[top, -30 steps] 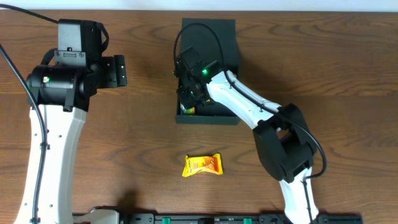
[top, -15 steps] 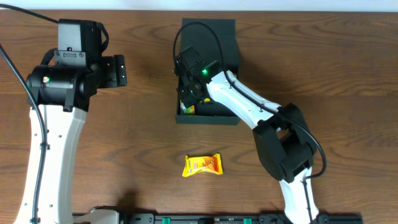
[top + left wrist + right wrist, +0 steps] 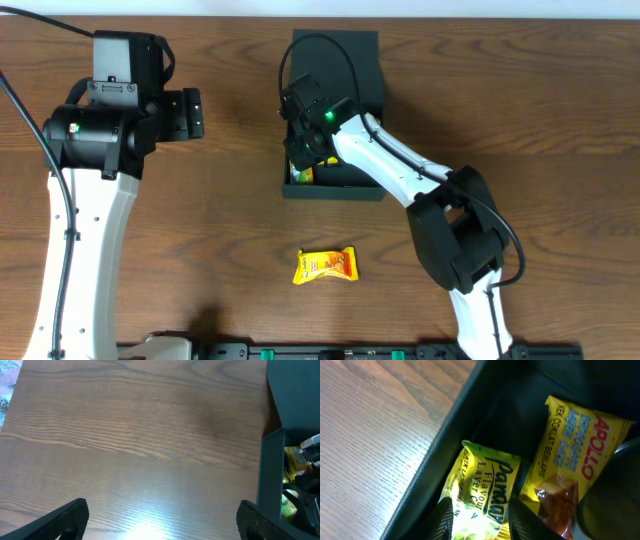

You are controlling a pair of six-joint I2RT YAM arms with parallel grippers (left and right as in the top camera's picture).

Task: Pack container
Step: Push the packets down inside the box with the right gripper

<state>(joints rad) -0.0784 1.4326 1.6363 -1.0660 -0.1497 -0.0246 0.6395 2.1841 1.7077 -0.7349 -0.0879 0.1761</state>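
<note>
The dark teal container (image 3: 335, 190) stands open at the table's far centre, its flap lid (image 3: 340, 50) folded back. My right gripper (image 3: 303, 160) reaches down into its left side. In the right wrist view its jaws (image 3: 482, 520) stand apart, open, on either side of a yellow-green pandan cake packet (image 3: 485, 480) lying on the container floor. A yellow Apollo packet (image 3: 575, 455) lies beside it. An orange-yellow snack packet (image 3: 325, 265) lies on the table in front of the container. My left gripper (image 3: 190, 113) hovers wide open over bare wood, left of the container.
In the left wrist view the container's side wall (image 3: 270, 475) rises at the right edge, with packets (image 3: 295, 462) showing inside it. The left gripper (image 3: 160, 525) has only brown wood table (image 3: 125, 435) beneath it. The right arm's white links cross the container's right front corner.
The right wrist has shifted very slightly inside the container. The left arm and the packet on the table have not moved.
</note>
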